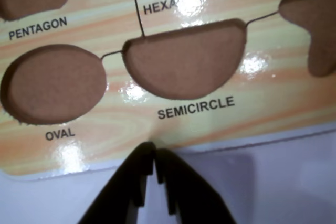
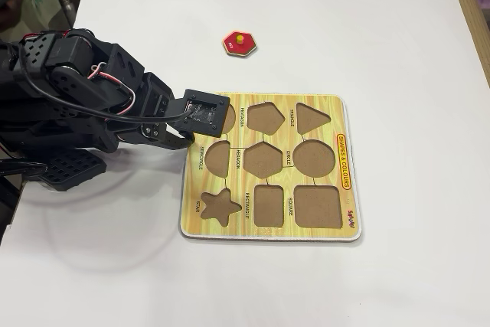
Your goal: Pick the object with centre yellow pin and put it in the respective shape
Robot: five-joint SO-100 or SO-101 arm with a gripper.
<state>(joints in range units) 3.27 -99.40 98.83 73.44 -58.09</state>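
On the white table: one red hexagon piece, one nine-cut-out board.

One shape board lies on the counter. It has nine cut-outs in three rows of three, though the arm covers most of one. In the fixed view, eight show clearly: one pentagon, one triangle, one semicircle, one hexagon cut-out, one circle, one star, one rectangle and one square. The wrist view shows the ninth, one oval. All nine are empty. One red piece with one yellow knob lies near the counter's far edge. One black arm is there.
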